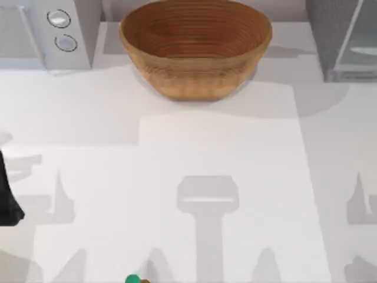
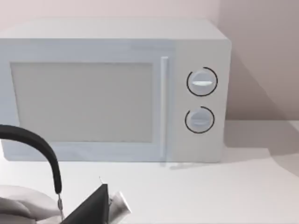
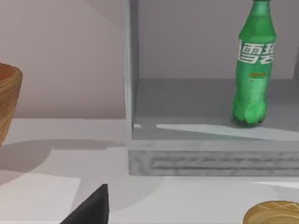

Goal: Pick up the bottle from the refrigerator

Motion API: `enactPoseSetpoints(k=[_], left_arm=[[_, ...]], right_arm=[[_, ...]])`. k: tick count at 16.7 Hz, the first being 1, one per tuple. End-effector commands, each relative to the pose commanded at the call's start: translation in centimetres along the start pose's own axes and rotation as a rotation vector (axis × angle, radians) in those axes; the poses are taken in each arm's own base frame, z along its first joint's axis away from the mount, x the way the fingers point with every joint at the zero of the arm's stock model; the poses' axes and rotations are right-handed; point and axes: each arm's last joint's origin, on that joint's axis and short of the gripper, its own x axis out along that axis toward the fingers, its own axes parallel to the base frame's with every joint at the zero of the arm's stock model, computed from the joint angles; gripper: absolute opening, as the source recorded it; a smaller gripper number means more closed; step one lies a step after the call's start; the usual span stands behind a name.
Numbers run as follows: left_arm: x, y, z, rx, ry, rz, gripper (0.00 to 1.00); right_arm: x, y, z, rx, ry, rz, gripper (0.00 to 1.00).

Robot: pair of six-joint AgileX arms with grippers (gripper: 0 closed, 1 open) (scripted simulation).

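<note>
Here, the bottle [image 3: 252, 70] stands upright on the refrigerator [image 3: 205, 154] shelf; neither pincer's state can be told.

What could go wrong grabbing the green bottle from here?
1. The tall green plastic bottle stands upright on the dark grey refrigerator's shelf; a glancing touch could tip it.
2. The refrigerator's light grey frame post stands beside the opening; the arm might clip it going in.
</note>
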Motion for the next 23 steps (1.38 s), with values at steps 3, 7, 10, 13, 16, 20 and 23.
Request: enactPoseSetpoints(k=[3, 7, 10, 13, 16, 20, 23], left_arm=[[0.0, 0.0, 0.0, 0.000, 0.000, 0.000, 1.00], [0.0, 0.0, 0.0, 0.000, 0.000, 0.000, 1.00], [0.0, 0.0, 0.0, 0.000, 0.000, 0.000, 1.00], [0.0, 0.0, 0.0, 0.000, 0.000, 0.000, 1.00], [0.0, 0.0, 0.0, 0.000, 0.000, 0.000, 1.00], [0.0, 0.0, 0.0, 0.000, 0.000, 0.000, 1.00], [0.0, 0.0, 0.0, 0.000, 0.000, 0.000, 1.00]], right_arm=[[0.1, 0.0, 0.1, 0.000, -0.002, 0.000, 1.00], [0.9, -0.5, 1.0, -0.007, -0.024, -0.001, 1.00], [2.4, -1.3, 1.9, -0.015, -0.040, -0.005, 1.00], [4.6, -2.5, 1.8, -0.016, -0.023, -0.006, 1.00], [6.8, -4.3, 0.6, -0.006, 0.010, -0.006, 1.00], [8.7, -6.7, -1.6, 0.007, 0.030, -0.004, 1.00], [9.4, -8.3, -3.1, 0.008, 0.022, -0.002, 1.00]])
